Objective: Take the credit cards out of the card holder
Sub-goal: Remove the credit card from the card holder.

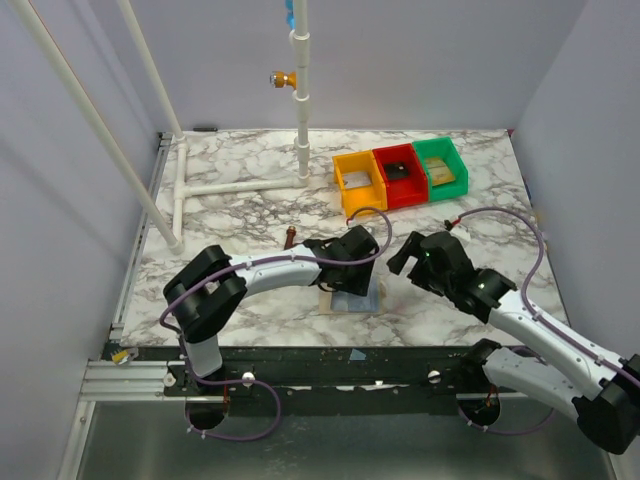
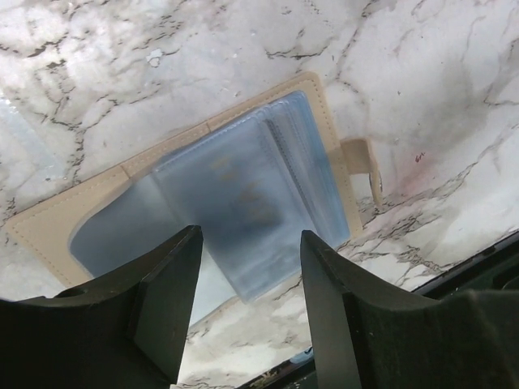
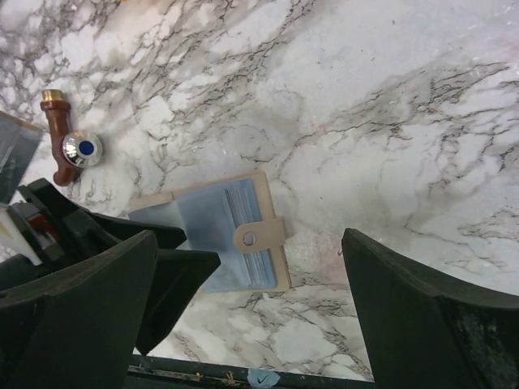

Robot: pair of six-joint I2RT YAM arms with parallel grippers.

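Top external view: at the bottom of the frame a black rail (image 1: 330, 365) edges the white marble table (image 1: 220, 215). Just beyond it, lower centre, the card holder (image 1: 352, 298) lies open and flat, its clear blue sleeves facing up. The left gripper (image 1: 358, 265) hangs over it with its jaws apart, clamping nothing. Whether they touch the sleeves cannot be told. The right gripper (image 1: 400, 255) is spread wide just to the right. A small brown tap (image 1: 290, 238) lies behind them. Farther back stand yellow, red and green bins (image 1: 400, 172) at upper right and white pipes (image 1: 240, 187) at upper left, with pale grey walls (image 1: 420, 70) around.
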